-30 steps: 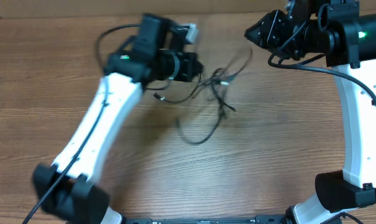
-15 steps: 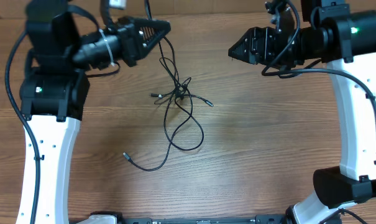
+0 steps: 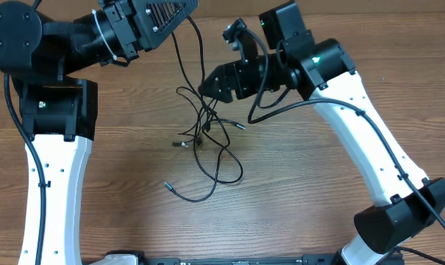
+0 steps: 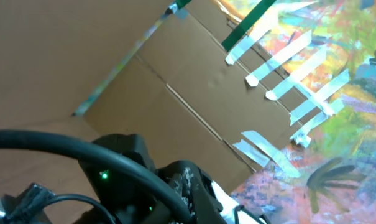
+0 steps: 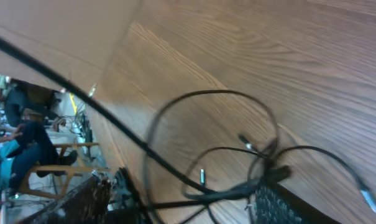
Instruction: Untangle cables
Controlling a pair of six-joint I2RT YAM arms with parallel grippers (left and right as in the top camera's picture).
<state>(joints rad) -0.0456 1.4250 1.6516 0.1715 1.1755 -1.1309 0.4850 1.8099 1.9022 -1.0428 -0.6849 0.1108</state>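
Note:
The cables (image 3: 205,124) are thin black cords, knotted mid-table. Loose loops run toward the front (image 3: 221,175) and small silver plug tips (image 3: 168,186) hang above the wood. One strand (image 3: 198,51) rises from the knot to my left gripper (image 3: 185,9), which is held high at the back and looks shut on it. Its fingers show at the bottom of the left wrist view. My right gripper (image 3: 209,87) is open just right of the knot. In the right wrist view its fingers (image 5: 188,194) straddle the tangled cords (image 5: 262,163).
The right arm's thick black wire (image 3: 281,110) hangs over the table beside the tangle. A cardboard wall (image 4: 144,74) and a colourful painting (image 4: 337,93) stand behind the table. People and chairs (image 5: 26,137) show beyond the table's edge.
My right arm has swung left and down until its gripper is at the knot. My left gripper has risen a lot with its strand. The tangle has shifted a little and its loops have rearranged.

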